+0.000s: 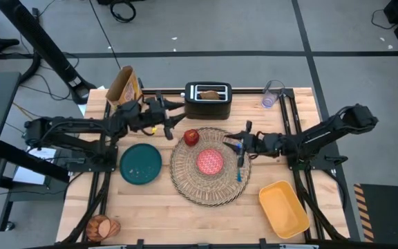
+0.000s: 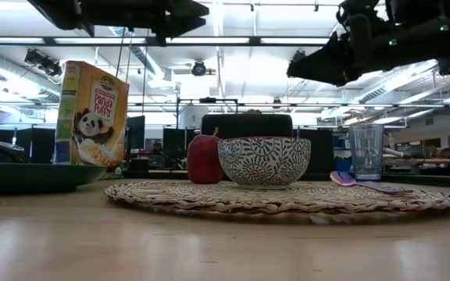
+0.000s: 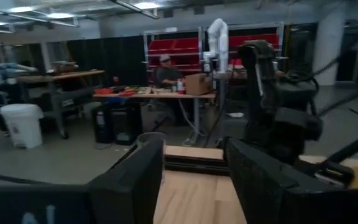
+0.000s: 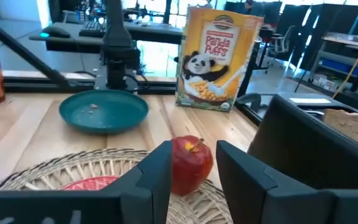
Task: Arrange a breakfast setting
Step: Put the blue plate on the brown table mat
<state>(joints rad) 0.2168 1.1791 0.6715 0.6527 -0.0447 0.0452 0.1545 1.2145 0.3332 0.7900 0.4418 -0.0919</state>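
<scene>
i see two dark, near-black arms, matte finish, chunky jointed segments. left arm (image 1: 81, 128): black links, small yellow spot near its wrist. right arm (image 1: 323, 131): rounded black elbow housing, slim black cable along link, blue detail near its gripper end. left gripper (image 3: 194, 180): broad flat black fingers, squared edges, faint pale lettering on its base. right gripper (image 4: 191, 174): same blocky black fingers, bevelled inner faces.

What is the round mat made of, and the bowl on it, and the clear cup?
The mat looks like woven straw: tan, ridged coils with a frayed edge. The bowl seems glazed ceramic, though it could be plastic; it is smooth with a printed black pattern outside and red inside. The cup is see-through, so clear plastic or glass.
</scene>
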